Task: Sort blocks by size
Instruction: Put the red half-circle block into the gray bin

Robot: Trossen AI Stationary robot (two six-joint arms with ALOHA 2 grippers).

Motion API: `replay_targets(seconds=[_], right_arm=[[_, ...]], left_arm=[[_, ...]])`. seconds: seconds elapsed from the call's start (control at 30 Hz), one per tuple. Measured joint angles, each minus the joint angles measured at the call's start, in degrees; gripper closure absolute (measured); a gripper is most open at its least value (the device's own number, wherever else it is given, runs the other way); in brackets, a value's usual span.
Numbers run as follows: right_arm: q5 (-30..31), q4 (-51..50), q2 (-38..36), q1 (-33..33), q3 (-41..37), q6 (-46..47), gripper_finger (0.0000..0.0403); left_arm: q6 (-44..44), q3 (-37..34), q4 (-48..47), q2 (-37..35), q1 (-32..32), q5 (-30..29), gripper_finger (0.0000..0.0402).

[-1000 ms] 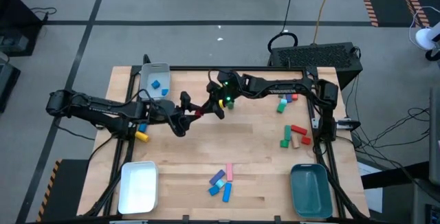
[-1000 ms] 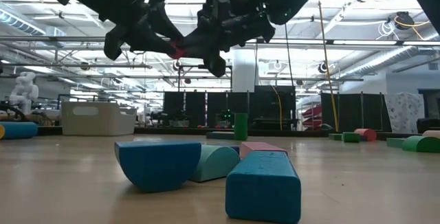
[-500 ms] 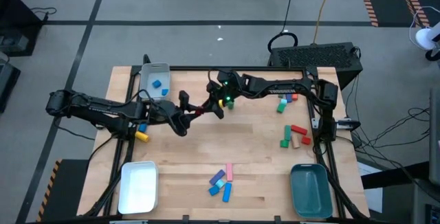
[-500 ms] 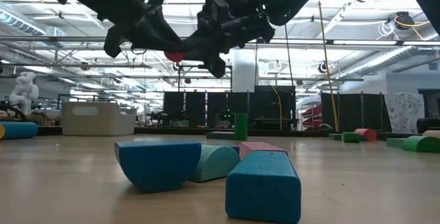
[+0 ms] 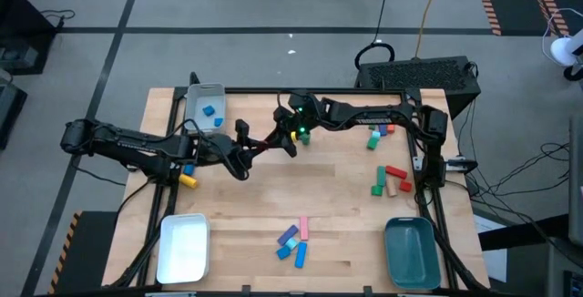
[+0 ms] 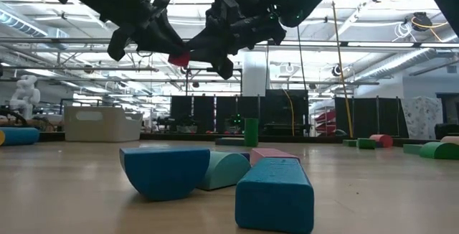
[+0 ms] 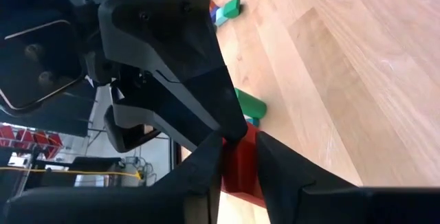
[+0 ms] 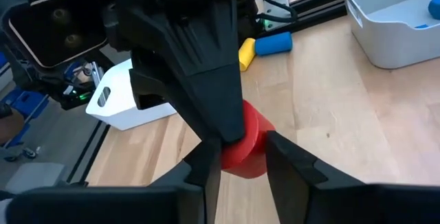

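Left gripper (image 5: 252,148) and right gripper (image 5: 273,141) meet mid-air above worktop (image 5: 337,174) centre. Both sets of fingers closed on same red block (image 6: 179,59), held between them. Blue and pink blocks (image 5: 294,239) lie at 6 o'clock.

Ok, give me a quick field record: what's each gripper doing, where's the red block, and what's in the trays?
left gripper: raised mid-table, tips on the red block
right gripper: facing it, also on the red block
red block: in the air between both grippers
grey tray: holds blue blocks
white tray: nothing visible inside
teal tray: nothing visible inside
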Motion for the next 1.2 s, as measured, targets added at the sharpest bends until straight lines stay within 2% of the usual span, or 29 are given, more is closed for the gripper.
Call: replay_targets(seconds=[0.17,0.4,0.6,0.77,0.9,1.0,1.2], right_arm=[[0.34,-0.73,0.00,0.00,0.00,-2.12,0.0337],[5.08,-5.60,-0.07,0.21,0.11,-5.96,0.0371],[5.31,-7.33,-0.07,0.53,0.09,-7.67,0.0400],[6.41,-13.12,-0.07,0.61,0.09,-9.96,0.0399],[16.83,-22.77,-0.07,1.14,-0.67,-16.31,0.0402],[22.09,-21.35,0.68,1.91,-2.59,-18.06,0.0396],[22.09,-14.63,3.66,5.37,-4.15,-20.21,0.0344]], left_arm=[[-0.42,-0.02,-0.09,0.00,0.04,-0.17,0.0352],[-6.13,-0.15,-0.44,0.13,0.09,-0.13,0.0359],[-10.73,-0.15,-0.76,0.13,0.14,0.00,0.0359],[-12.82,-0.15,-1.18,0.13,-0.09,0.40,0.0358],[-19.61,-0.15,-2.85,0.11,-0.07,-0.23,0.0358],[-26.11,-0.15,-5.21,0.11,0.21,-1.38,0.0358],[-34.92,-0.14,-7.63,0.09,1.20,-2.84,0.0357]])
